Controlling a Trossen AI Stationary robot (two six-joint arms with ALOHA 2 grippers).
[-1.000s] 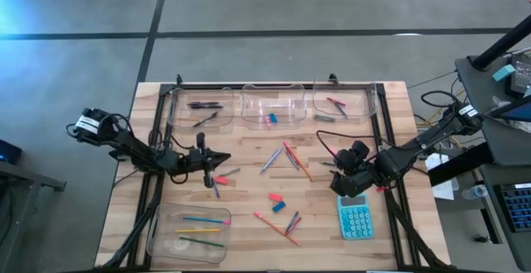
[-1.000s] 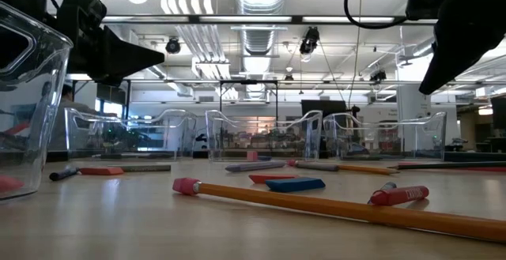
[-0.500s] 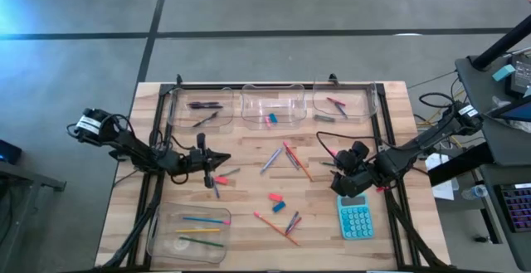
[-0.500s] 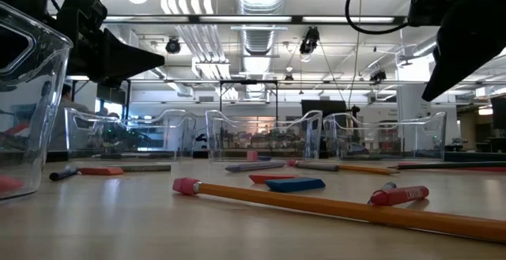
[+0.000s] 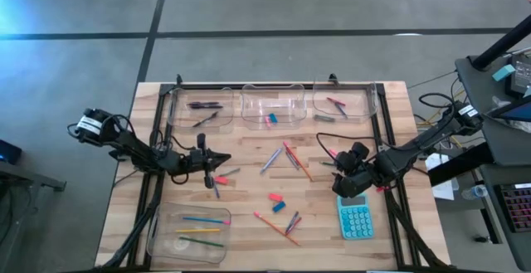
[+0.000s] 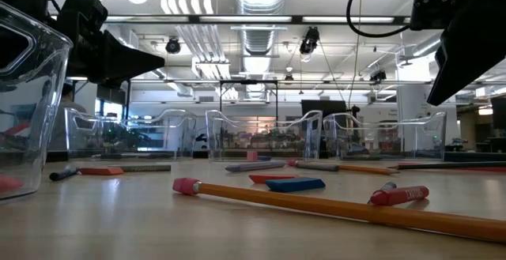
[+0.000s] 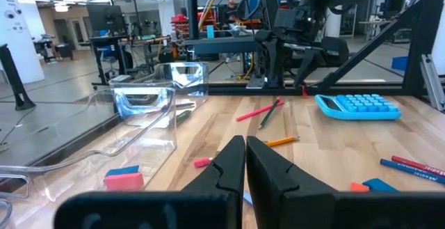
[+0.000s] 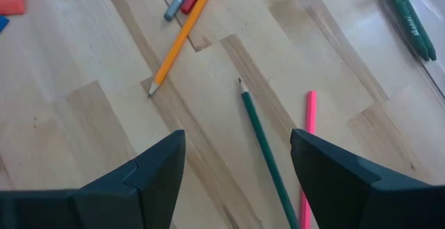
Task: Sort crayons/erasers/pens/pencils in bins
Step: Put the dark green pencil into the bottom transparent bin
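Note:
My left gripper (image 5: 222, 158) hovers shut and level over the table's left middle, holding nothing; its closed fingertips (image 7: 245, 143) point toward the right side. My right gripper (image 5: 340, 176) stands open above the table's right middle, tipped downward. Under it lie a green pencil (image 8: 263, 142) and a pink pencil (image 8: 308, 142), flat on the wood and untouched. Three clear bins (image 5: 272, 107) line the far edge, and one more (image 5: 189, 233) sits near left with pencils in it. Loose pencils (image 5: 286, 157), erasers (image 5: 276, 198) and crayons are scattered over the middle.
A teal calculator (image 5: 355, 217) lies just near-side of my right gripper. An orange pencil (image 6: 332, 206) and a red crayon (image 6: 399, 194) lie near the front edge. A dark frame rail (image 5: 274, 85) runs around the table. Loose pencils and erasers lie between the two grippers.

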